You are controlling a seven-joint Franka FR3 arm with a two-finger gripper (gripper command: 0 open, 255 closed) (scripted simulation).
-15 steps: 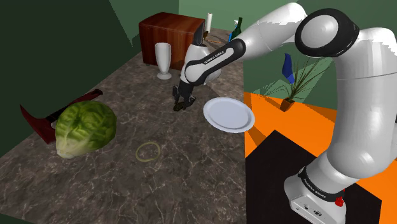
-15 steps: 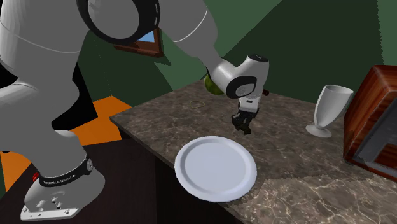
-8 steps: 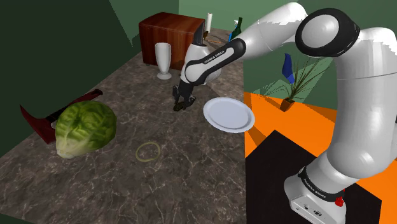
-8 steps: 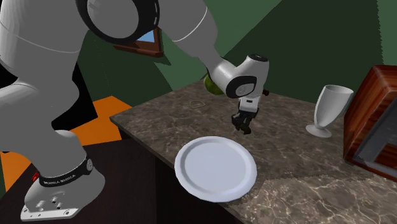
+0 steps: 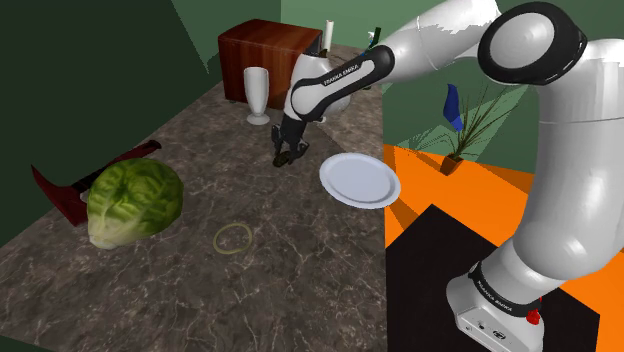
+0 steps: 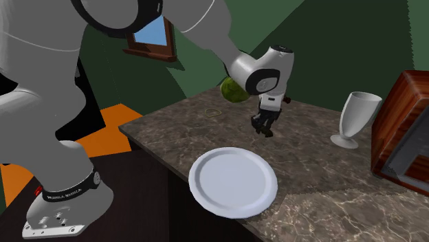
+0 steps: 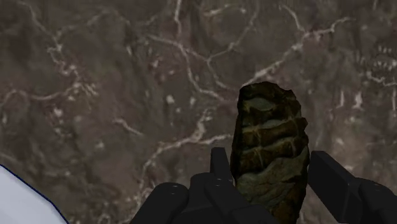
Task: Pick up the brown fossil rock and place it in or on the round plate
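The brown fossil rock [image 7: 270, 137], ridged and oblong, sits clasped between my two black fingers [image 7: 220, 164]. My gripper [image 5: 286, 153] is shut on it and hangs just above the dark marble counter [image 5: 200, 270], beyond the plate toward the goblet. In the second exterior view the gripper [image 6: 264, 128] hovers above the counter behind the round white plate [image 6: 232, 181]. The plate [image 5: 359, 180] lies at the counter's edge nearest the stand, partly overhanging it. A sliver of the plate [image 7: 19, 198] shows in the wrist view, off to the side of the gripper.
A green lettuce head [image 5: 133, 200] and a dark red object [image 5: 58, 192] lie at the shoulder view's left. A white goblet [image 5: 258, 93] and a wooden box [image 5: 270, 48] stand at the back. A thin ring [image 5: 232, 238] lies on the counter.
The arm has risen and the gripper has lifted a little off the counter, carrying the rock with it. The plate has not moved.
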